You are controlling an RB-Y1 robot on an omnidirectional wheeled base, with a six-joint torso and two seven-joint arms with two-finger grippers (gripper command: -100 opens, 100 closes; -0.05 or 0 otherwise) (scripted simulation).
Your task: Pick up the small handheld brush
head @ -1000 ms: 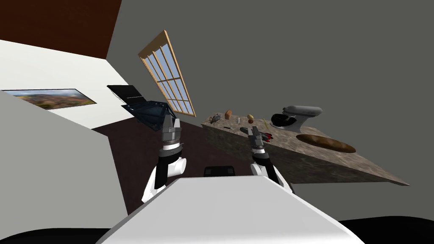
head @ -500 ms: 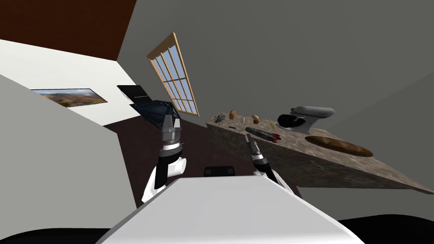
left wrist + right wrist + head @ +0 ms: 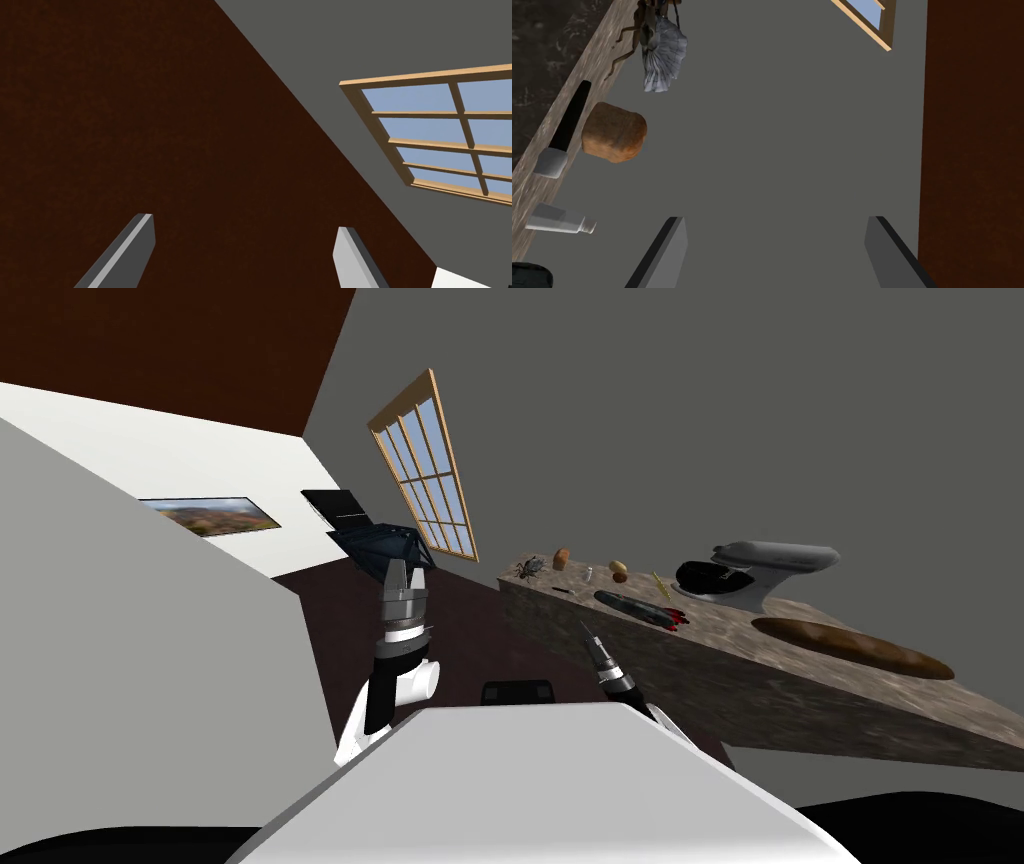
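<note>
the small handheld brush [image 3: 568, 122] lies flat on a mottled brown stone counter [image 3: 720, 663], close to its front edge and near its left end. it has a slim, straight black handle and a short, blocky, pale grey head. its long axis runs along the counter's edge. the handle points toward a spindly-legged brown crab-like creature [image 3: 659, 55] with a ribbed, fan-shaped pale shell. the head points toward a small white bottle [image 3: 559, 221] standing upright. a rounded, crusty brown loaf [image 3: 614, 132] sits just beside the brush, farther from the edge.

our right gripper [image 3: 777, 218] hangs in front of the counter, well apart from the brush. its two flat grey fingers are spread wide with nothing between them. in the head view the right forearm rises at a slant before the counter's front face, its tip just below the top.

our left gripper [image 3: 407, 571] stands upright, off to the left and away from the counter. its fingers are also parted and empty.

farther right along the counter lie a long dark tube-shaped object with red bits [image 3: 640, 608], a smooth grey stand mixer [image 3: 765, 568] with a black bowl, and a long brown baguette [image 3: 850, 646].
</note>
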